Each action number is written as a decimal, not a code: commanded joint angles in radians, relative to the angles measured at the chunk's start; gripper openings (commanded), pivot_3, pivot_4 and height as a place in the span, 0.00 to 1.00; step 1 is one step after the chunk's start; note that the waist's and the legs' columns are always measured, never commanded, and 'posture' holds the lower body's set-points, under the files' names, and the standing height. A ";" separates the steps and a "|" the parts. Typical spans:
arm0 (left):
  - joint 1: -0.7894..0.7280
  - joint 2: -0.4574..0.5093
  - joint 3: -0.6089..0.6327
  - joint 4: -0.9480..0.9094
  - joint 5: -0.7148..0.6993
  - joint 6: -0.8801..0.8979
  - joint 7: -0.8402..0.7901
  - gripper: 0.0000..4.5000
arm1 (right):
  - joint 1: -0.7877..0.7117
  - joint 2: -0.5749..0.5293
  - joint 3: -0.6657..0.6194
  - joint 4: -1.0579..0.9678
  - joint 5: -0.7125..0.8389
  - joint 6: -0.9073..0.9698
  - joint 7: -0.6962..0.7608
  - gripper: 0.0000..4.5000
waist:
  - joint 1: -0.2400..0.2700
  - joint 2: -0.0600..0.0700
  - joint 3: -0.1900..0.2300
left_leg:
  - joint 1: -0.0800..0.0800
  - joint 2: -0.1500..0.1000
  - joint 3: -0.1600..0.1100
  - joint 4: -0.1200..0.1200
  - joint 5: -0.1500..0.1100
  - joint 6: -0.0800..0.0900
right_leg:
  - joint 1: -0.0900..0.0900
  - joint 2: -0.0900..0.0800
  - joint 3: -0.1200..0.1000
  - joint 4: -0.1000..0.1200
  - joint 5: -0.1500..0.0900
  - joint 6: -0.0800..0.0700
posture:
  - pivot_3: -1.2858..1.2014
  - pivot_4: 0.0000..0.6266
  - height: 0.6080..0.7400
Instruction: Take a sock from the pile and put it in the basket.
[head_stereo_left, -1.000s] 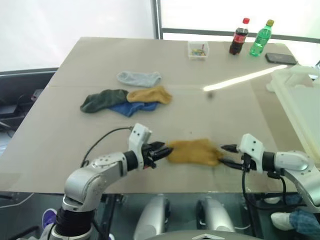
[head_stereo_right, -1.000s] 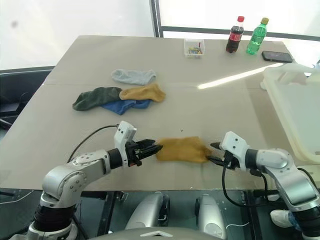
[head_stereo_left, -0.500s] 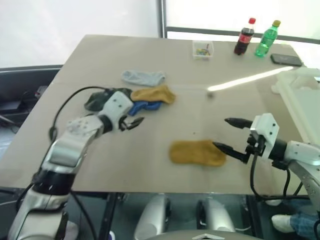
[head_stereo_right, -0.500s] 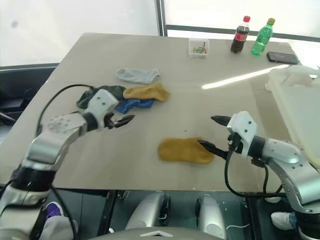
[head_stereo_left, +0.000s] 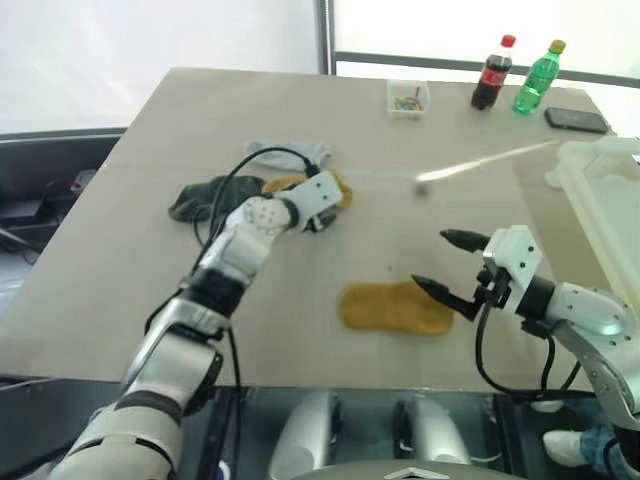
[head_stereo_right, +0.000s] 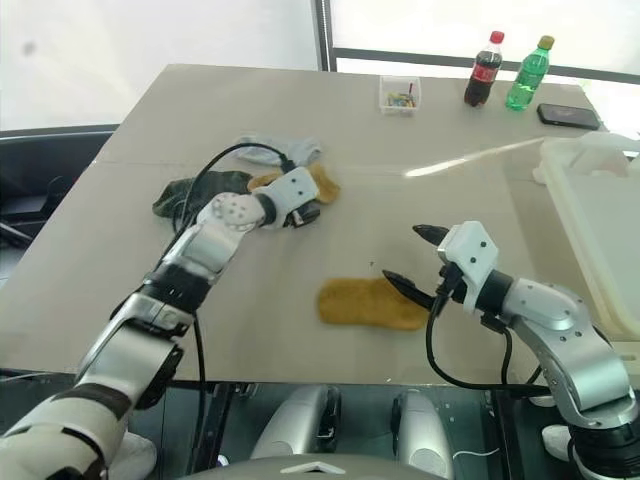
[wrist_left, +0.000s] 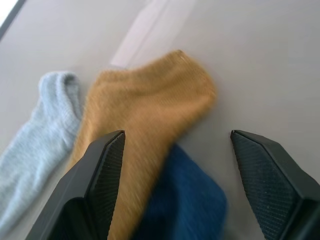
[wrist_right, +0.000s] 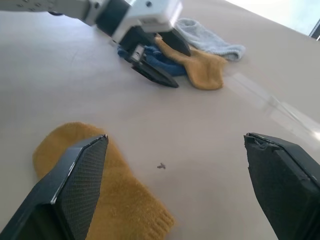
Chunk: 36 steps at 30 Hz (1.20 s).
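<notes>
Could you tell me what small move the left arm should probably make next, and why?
Probably ease the left gripper down and close it on the mustard sock in the pile. Its fingers stand open right over that sock, which lies atop the blue sock beside the grey sock, not yet gripped.

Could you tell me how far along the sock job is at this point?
Done: one mustard sock lies alone on the table, apart from the pile. In hand: nothing; the open left gripper hovers over the pile's yellow sock, the right gripper open. Left: getting a sock into the basket.
</notes>
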 joint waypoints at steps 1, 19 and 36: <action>-0.041 -0.026 0.027 0.050 0.026 -0.027 0.035 0.79 | 0.004 0.003 -0.030 -0.048 -0.008 -0.027 -0.019 0.99 | -0.005 0.000 0.000 | 0.000 0.000 0.000 0.000 0.000 0.000 | 0.000 0.000 0.000 0.000 0.000 0.000 | 0.52 0.24 0.91; -0.076 -0.091 0.049 0.197 0.077 -0.075 0.101 0.50 | 0.000 0.008 -0.057 -0.049 -0.059 -0.064 -0.077 1.00 | -0.023 0.000 0.000 | 0.001 0.000 0.000 0.001 0.000 0.000 | 0.000 0.000 0.001 0.003 0.000 0.001 | 0.52 0.24 0.91; 0.095 -0.108 0.186 -0.216 -0.108 0.168 -0.054 0.01 | -0.004 -0.005 -0.063 -0.010 -0.082 -0.071 -0.044 1.00 | -0.024 0.000 0.000 | 0.001 0.000 0.000 0.001 0.001 -0.001 | 0.000 -0.001 0.001 0.003 0.001 0.000 | 0.52 0.24 0.91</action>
